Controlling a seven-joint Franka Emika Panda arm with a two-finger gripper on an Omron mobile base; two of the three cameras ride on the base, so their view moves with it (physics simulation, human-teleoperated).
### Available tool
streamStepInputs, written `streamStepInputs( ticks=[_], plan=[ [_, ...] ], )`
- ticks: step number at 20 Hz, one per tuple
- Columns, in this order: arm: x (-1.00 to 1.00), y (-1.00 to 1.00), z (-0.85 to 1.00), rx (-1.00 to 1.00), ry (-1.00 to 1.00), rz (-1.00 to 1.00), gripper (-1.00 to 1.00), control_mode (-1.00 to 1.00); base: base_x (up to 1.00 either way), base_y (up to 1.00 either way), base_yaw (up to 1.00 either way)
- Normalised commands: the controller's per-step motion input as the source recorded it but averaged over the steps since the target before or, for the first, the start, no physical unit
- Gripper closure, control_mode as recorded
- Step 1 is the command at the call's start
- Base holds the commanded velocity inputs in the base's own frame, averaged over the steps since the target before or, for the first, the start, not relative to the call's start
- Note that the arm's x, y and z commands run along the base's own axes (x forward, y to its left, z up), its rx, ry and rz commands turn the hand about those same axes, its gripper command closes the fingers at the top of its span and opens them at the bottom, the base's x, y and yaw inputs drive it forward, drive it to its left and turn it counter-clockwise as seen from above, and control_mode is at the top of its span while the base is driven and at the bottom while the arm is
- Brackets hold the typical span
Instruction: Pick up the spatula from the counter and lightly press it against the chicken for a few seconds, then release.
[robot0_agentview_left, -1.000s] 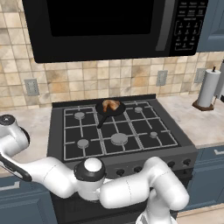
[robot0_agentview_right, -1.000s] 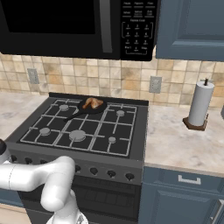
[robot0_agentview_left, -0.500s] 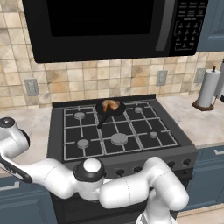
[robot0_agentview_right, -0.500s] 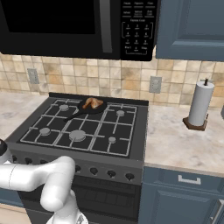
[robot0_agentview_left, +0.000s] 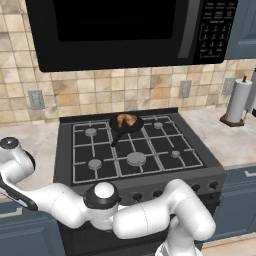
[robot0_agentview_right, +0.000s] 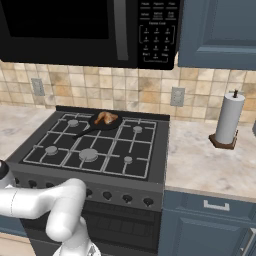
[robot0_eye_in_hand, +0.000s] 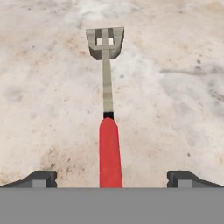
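A spatula (robot0_eye_in_hand: 108, 113) with a red handle and a slotted grey blade lies flat on the mottled stone counter (robot0_eye_in_hand: 175, 87) in the hand view. My gripper (robot0_eye_in_hand: 111, 179) hangs over it, open, with the red handle between the two fingertips (robot0_eye_in_hand: 41, 178) and clear of both. The chicken (robot0_agentview_left: 126, 119) sits in a small black pan (robot0_agentview_left: 125, 126) on the back burner of the stove, seen in both base views as chicken (robot0_agentview_right: 105, 118) in the pan (robot0_agentview_right: 102, 121). My arm reaches low to the left of the stove.
The black gas stove (robot0_agentview_left: 132, 150) has a microwave (robot0_agentview_left: 135, 30) above it. A paper towel roll (robot0_agentview_right: 229, 119) stands on the right counter (robot0_agentview_right: 200, 160). Tiled wall with outlets runs behind.
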Motion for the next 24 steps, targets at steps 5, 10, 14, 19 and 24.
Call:
streamStepInputs(
  ticks=[5,10,14,19,24],
  plan=[
    [0.17,0.0,-0.14,0.0,0.0,0.0,-1.0,-1.0,0.0,0.0,0.0],
    [0.24,0.16,-0.22,0.0,0.02,0.0,1.0,-1.0,0.0,0.0,0.0],
    [0.22,0.25,-0.23,0.0,0.01,0.0,1.0,-1.0,0.0,0.0,0.0],
    [0.01,0.03,-0.08,-0.01,0.0,0.0,1.0,-1.0,0.0,0.0,0.0],
    [-0.2,0.0,0.01,-0.06,-0.01,-0.01,1.0,-1.0,0.0,0.0,0.0]
  ],
)
